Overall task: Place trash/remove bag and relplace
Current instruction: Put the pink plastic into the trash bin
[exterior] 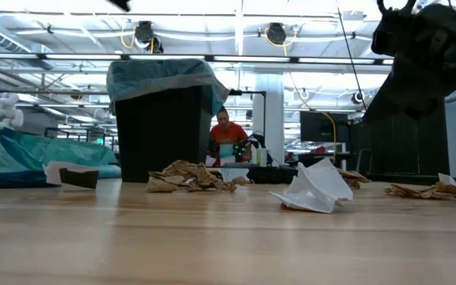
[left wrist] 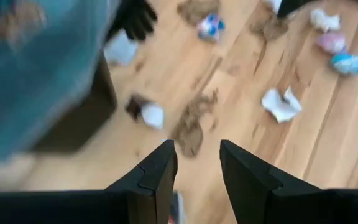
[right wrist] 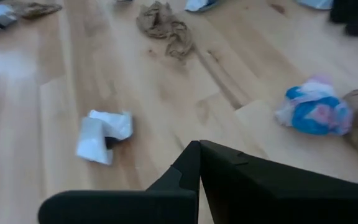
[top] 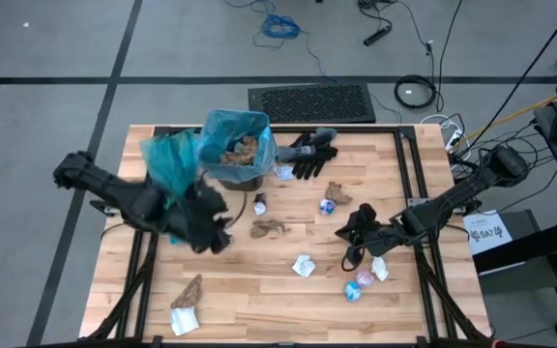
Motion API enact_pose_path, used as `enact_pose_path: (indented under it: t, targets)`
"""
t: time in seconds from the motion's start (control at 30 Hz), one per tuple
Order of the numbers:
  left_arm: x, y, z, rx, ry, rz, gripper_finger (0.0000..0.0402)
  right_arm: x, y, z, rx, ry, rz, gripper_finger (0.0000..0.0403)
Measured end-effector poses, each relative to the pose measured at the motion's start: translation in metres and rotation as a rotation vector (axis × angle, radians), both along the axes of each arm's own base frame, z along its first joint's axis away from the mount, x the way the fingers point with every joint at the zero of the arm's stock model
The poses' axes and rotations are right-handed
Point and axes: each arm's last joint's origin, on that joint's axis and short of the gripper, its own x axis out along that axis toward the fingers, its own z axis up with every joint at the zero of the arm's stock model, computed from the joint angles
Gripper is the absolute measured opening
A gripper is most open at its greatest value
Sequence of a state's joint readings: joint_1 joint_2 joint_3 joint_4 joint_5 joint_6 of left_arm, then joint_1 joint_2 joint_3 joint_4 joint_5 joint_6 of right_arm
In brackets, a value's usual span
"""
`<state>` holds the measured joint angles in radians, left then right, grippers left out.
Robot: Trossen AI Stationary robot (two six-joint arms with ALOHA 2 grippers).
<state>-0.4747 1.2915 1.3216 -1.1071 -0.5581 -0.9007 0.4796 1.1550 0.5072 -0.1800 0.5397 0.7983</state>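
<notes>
Currently on the table (top: 259,280), largest first:
- Black bin (top: 237,176) lined with a teal bag (top: 235,130), standing at the far edge within the left arm's reach; brown scraps already lie in its mouth, so it serves as the drop point
- Loose teal bag (top: 170,159) beside the bin, likely the replacement liner kept close at hand
- Left gripper (left wrist: 197,168) just beside the bin, fingers apart and empty, raised over a brown paper scrap (left wrist: 191,127)
- Right gripper (right wrist: 199,152) low over the table's right part, fingers together, holding nothing
- Black gloves (top: 309,153), not trash, left aside
- Trash: white scrap (top: 303,265), blue-pink wrapper (right wrist: 312,109) and others, scattered across the table, mostly uncollected
</notes>
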Motion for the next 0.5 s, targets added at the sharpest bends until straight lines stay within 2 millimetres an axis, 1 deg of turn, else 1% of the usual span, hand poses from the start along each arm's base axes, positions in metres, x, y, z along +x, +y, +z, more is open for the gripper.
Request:
enact_pose_path:
  t: [0.13,0.23,0.3,0.4,0.5]
  targets:
    - [-0.011,-0.017,-0.039,-0.060,0.028,0.083,0.0129,0.005,-0.011,-0.001,-0.016,0.006,-0.047,0.0016]
    - [-0.017,-0.027,-0.068,-0.119,0.016,0.137,0.0129,0.009,-0.021,-0.002,-0.016,0.013,-0.089,0.0038]
    - [-0.021,-0.032,-0.084,-0.152,0.005,0.158,0.0129,0.011,-0.028,-0.002,-0.004,0.021,-0.108,0.0056]
    - [-0.026,-0.037,-0.103,-0.198,-0.016,0.189,0.0129,0.014,-0.039,-0.002,0.015,0.034,-0.132,0.0088]
    - [-0.029,-0.038,-0.116,-0.223,-0.027,0.209,0.0129,0.018,-0.051,-0.001,0.011,0.029,-0.153,0.0121]
